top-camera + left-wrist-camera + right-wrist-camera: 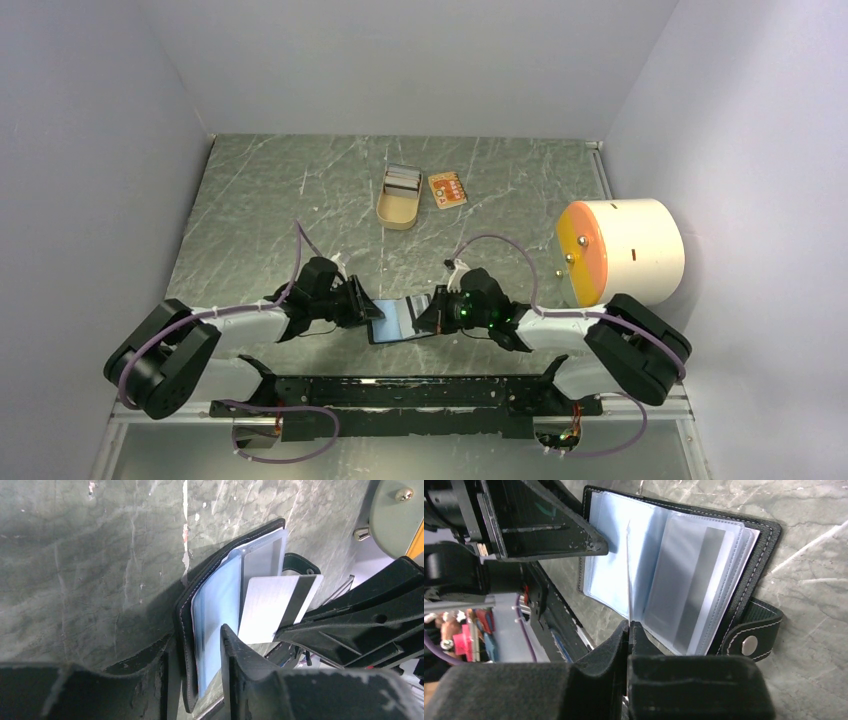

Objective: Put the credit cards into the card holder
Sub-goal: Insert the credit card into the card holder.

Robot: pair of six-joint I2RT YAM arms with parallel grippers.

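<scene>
The black card holder (398, 320) lies open on the table between my two grippers, its blue lining and clear sleeves (694, 580) showing. My right gripper (629, 625) is shut on the pale grey-white credit card (275, 607), which has a dark stripe. The card's far edge sits among the sleeves near the fold; I cannot tell if it is inside a pocket. My left gripper (196, 635) straddles the holder's left cover (182, 610) and a blue page, jaws apart. The tan-orange credit card (447, 189) lies flat at the far middle of the table.
A tan-gold oblong tin (399, 196) sits just left of the orange card. A big white cylinder with an orange face (625, 250) stands at the right edge, close to my right arm. The holder's snap tab (751, 642) sticks out to the right.
</scene>
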